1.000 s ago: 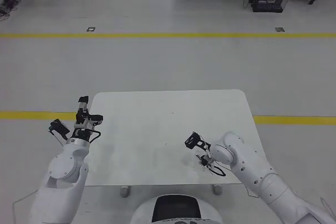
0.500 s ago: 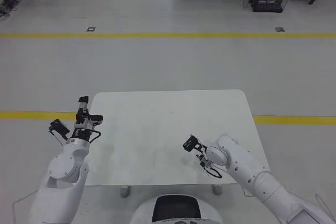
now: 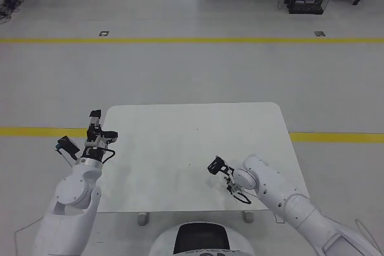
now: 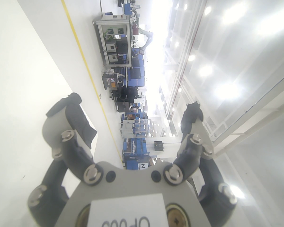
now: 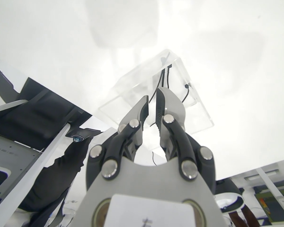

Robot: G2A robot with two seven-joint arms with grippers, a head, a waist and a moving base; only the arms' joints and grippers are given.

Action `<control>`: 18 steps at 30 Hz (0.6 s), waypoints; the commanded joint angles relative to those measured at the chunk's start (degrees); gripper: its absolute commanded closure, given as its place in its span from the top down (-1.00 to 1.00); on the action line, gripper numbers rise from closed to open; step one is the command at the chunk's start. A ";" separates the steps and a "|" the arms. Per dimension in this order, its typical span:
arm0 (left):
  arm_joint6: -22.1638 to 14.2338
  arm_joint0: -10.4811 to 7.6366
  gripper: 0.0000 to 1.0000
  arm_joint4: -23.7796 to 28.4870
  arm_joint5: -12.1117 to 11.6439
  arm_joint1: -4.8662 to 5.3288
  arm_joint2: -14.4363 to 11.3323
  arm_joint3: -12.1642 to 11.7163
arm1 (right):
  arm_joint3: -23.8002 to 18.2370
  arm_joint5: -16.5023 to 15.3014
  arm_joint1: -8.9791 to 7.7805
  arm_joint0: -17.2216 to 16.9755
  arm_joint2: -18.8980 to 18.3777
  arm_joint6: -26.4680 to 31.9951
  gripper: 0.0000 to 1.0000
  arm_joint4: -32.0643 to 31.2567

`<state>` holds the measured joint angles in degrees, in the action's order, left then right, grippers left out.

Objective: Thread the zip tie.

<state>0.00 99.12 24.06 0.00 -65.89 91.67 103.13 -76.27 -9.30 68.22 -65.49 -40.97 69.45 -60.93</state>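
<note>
Right gripper (image 5: 152,94), tabletop (image 3: 179,128) 5 o'clock: jaws nearly shut over clear block (image 5: 132,88). Left gripper (image 4: 132,102), 9 o'clock: jaws released. Step: likely threading. Next: align tip, push steadily.

- Bright, even overhead light fills the top view; the white desk (image 3: 179,147) comes out clearly lighter than the grey floor (image 3: 192,70).
- At my left wrist, the ceiling lights (image 4: 227,90) flare into wide blooms, and a blown-out white band runs through the hall.
- My left end effector (image 4: 132,102) reads dark against that glare.
- Straight lines bow toward the edges of both wrist views.
- At my right wrist the desk glares white; the clear box (image 5: 198,109) shows by faint edge highlights alone.
- My right end effector (image 5: 152,95) carries a soft metallic sheen.
</note>
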 commanded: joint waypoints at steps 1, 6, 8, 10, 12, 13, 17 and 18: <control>0.00 0.00 1.00 0.00 0.00 0.00 0.00 0.00 | 0.26 0.33 0.12 0.17 0.26 0.01 -0.80 -0.50; 0.00 0.00 1.00 0.00 0.00 0.00 0.00 0.00 | 0.39 1.61 0.47 0.48 1.14 0.10 -0.80 -2.70; 0.00 0.00 1.00 0.00 0.00 0.00 0.00 0.00 | 0.36 1.81 0.59 0.53 1.42 0.18 -0.82 -3.21; 0.00 0.00 1.00 0.00 0.00 0.00 0.00 0.00 | 0.51 2.01 0.74 0.66 1.70 0.47 -0.84 -3.68; 0.00 0.00 1.00 0.00 0.00 0.00 0.00 0.00 | 0.77 2.12 0.89 0.76 1.88 0.47 -0.84 -3.80; 0.00 0.00 1.00 0.00 0.00 0.00 0.00 0.00 | 1.05 2.11 0.99 0.84 1.96 0.44 -0.82 -3.78; 0.00 0.00 1.00 0.00 0.00 0.00 0.00 0.00 | 2.04 1.91 1.31 1.19 2.11 0.27 -0.86 -3.37; 0.00 0.00 1.00 0.00 0.00 0.00 0.00 0.00 | 2.28 1.89 1.39 1.26 2.15 0.25 -0.82 -3.28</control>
<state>0.00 99.12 24.06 0.00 -65.89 91.67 103.13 -74.20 -7.39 69.55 -64.30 -38.85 69.72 -64.29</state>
